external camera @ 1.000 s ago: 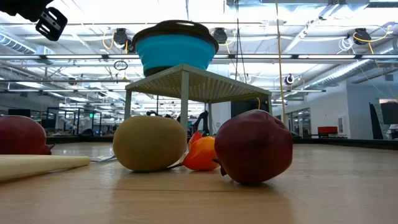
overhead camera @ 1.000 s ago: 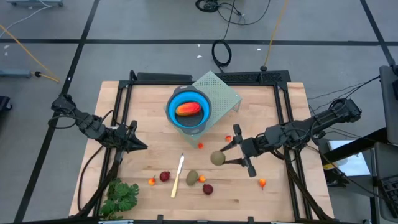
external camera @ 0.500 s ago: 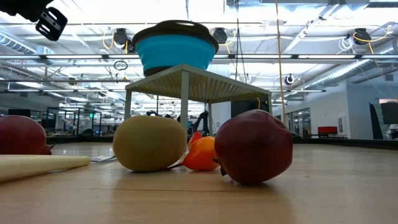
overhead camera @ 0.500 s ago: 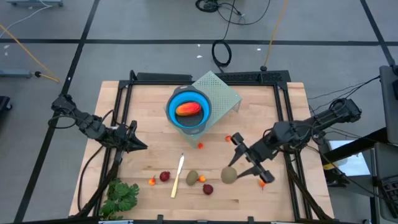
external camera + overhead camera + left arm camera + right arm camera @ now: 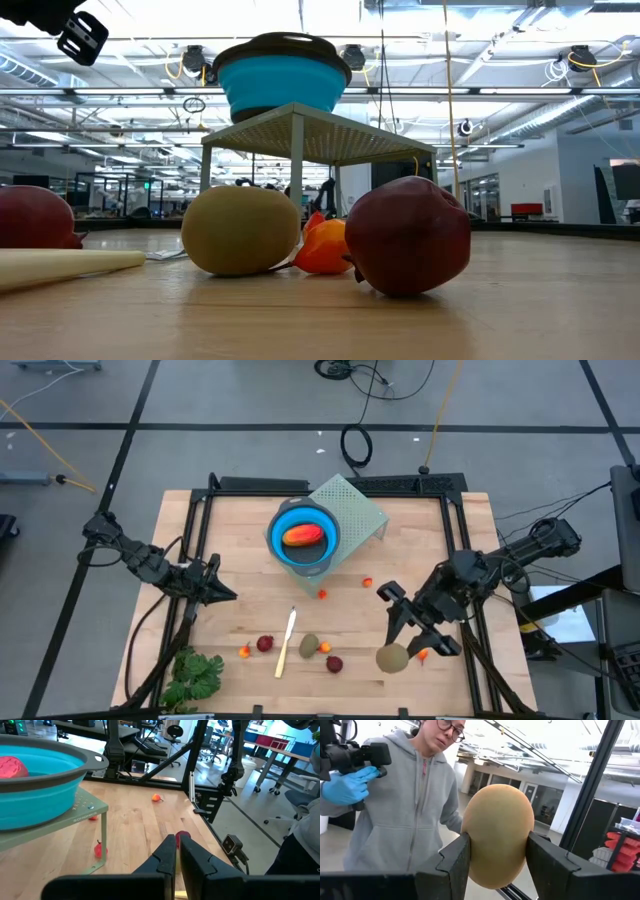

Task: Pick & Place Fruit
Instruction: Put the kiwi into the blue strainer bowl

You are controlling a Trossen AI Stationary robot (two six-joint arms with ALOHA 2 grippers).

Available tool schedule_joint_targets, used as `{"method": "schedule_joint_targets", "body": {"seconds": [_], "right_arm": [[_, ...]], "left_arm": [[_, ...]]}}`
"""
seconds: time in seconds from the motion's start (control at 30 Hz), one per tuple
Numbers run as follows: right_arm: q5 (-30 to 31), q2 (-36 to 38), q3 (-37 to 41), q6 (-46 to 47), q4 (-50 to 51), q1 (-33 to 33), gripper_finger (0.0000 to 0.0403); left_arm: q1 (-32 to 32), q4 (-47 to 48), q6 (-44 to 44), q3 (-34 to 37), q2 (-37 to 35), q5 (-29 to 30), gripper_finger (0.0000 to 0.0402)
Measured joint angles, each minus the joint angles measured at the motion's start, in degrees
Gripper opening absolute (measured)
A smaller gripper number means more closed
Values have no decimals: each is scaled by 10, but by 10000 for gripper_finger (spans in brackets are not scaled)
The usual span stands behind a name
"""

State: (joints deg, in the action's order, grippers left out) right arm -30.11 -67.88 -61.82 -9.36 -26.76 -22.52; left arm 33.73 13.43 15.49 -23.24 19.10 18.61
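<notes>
Right gripper (image 5: pixel 404 643) has swung away from mid-table toward the near right edge of the tabletop (image 5: pixel 240 550), carrying the brown-green oval (image 5: pixel 392 658) with it; nothing else has shifted. Its jaws are clamped on the oval's two long flanks, as the right wrist view confirms, where the fruit (image 5: pixel 497 835) fills the gap between both fingers (image 5: pixel 451 862). A person in a grey hoodie (image 5: pixel 405 805) stands beyond the table there.

Left gripper (image 5: pixel 222 593) waits over the left half of the tabletop, jaws nearly closed on nothing (a thin slit shows between them in its wrist view).

Blue bowl (image 5: pixel 304 537) sits on the perforated stand (image 5: pixel 355 510) with the orange-red oblong (image 5: pixel 303 536) already inside. A second oval (image 5: pixel 309 646), two dark red balls (image 5: pixel 334 663), the cream stick (image 5: pixel 286 643) and small orange bits remain on the wood.

Judged handling: the oval looks a light, rigid, smooth-skinned toy, liable to squirt from a tip grip. Holding across its widest middle is sound practice.
</notes>
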Motion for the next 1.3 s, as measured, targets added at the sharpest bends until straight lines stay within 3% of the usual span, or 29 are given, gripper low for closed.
{"method": "schedule_joint_targets", "body": {"seconds": [0.33,0.7,0.93,1.3], "right_arm": [[8,0,0,1,0,4,164],[134,0,0,43,-53,30,164],[264,0,0,35,-64,39,165],[496,0,0,-77,-54,38,165]], "left_arm": [[0,0,0,0,0,0,21],[0,0,0,0,0,0,21],[0,0,0,0,0,0,21],[0,0,0,0,0,0,21]]}}
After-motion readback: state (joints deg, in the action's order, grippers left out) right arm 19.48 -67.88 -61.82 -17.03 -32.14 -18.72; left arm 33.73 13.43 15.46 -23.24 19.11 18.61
